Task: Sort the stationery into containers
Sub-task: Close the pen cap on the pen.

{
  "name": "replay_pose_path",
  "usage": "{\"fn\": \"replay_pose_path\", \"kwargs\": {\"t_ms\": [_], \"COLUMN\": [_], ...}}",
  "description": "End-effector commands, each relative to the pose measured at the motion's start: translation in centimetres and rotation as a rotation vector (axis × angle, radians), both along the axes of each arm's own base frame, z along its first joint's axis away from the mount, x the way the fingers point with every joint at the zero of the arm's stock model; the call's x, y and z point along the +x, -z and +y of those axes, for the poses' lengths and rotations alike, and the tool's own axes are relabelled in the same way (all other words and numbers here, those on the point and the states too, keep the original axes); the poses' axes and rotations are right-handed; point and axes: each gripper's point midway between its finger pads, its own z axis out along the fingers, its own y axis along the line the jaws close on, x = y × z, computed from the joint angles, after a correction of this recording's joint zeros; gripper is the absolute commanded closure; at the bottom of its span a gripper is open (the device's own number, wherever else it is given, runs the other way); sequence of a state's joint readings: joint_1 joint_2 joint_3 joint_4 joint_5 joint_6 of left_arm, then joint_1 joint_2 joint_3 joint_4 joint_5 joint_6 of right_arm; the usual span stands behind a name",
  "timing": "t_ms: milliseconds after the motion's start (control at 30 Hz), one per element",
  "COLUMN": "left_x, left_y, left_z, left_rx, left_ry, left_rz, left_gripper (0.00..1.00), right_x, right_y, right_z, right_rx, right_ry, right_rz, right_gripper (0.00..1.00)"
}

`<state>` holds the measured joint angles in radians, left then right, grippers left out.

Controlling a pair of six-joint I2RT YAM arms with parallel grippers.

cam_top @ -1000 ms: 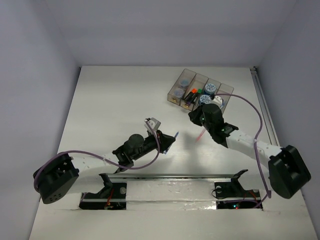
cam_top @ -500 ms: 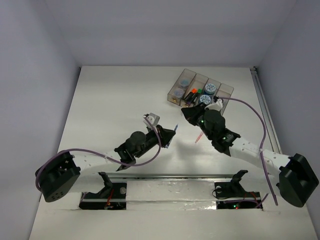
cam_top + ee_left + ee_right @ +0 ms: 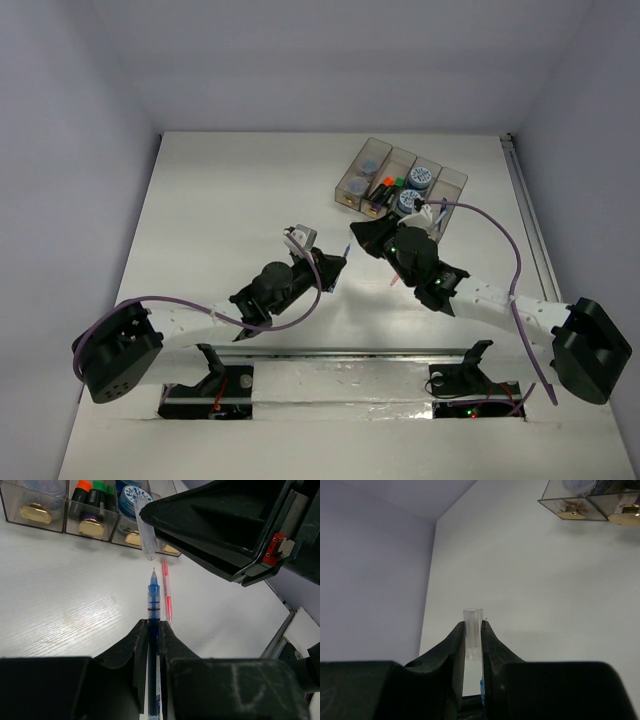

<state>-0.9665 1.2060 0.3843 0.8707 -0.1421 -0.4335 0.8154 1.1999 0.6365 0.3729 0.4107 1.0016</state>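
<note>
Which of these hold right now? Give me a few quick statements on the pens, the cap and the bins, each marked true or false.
1. The left fingers are shut on a blue pen with its tip bare. True.
2. The right fingers hold an orange marker. False: they grip a clear pen cap.
3. A red pen lies loose on the table, in neither grip. True.
4. The cap sits on the blue pen's tip. False: a gap shows between them.
5. The markers lie on the table outside the bins. False: they stand inside one bin.
</note>
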Motion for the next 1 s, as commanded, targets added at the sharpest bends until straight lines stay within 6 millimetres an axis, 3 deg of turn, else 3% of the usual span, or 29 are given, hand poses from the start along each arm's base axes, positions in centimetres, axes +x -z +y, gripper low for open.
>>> {"fn": "replay_pose_path", "kwargs": {"t_ms": [0, 600, 967], "left_x": [0.7, 1.3, 1.1], "left_y": [-3.6, -4.0, -3.6], "left_z": [-0.2, 0.4, 0.2], "left_rx": [-0.070, -0.066, -0.061], "left_ry": [-0.022, -0.044, -0.025], "left_rz": [-0.069, -0.078, -0.067], "left_gripper": [1.00, 1.00, 1.00], "right_x": [0.3, 0.2, 0.3], "right_y": [-1.1, -1.1, -2.0], "right_z": [0.1, 1.1, 0.4], "right_rx": [0.038, -0.003, 0.002], "right_ry": [0.028, 0.005, 0.031], "right_rz": [-0.035, -0.036, -0.059], "right_gripper": [1.00, 1.00, 0.99]}}
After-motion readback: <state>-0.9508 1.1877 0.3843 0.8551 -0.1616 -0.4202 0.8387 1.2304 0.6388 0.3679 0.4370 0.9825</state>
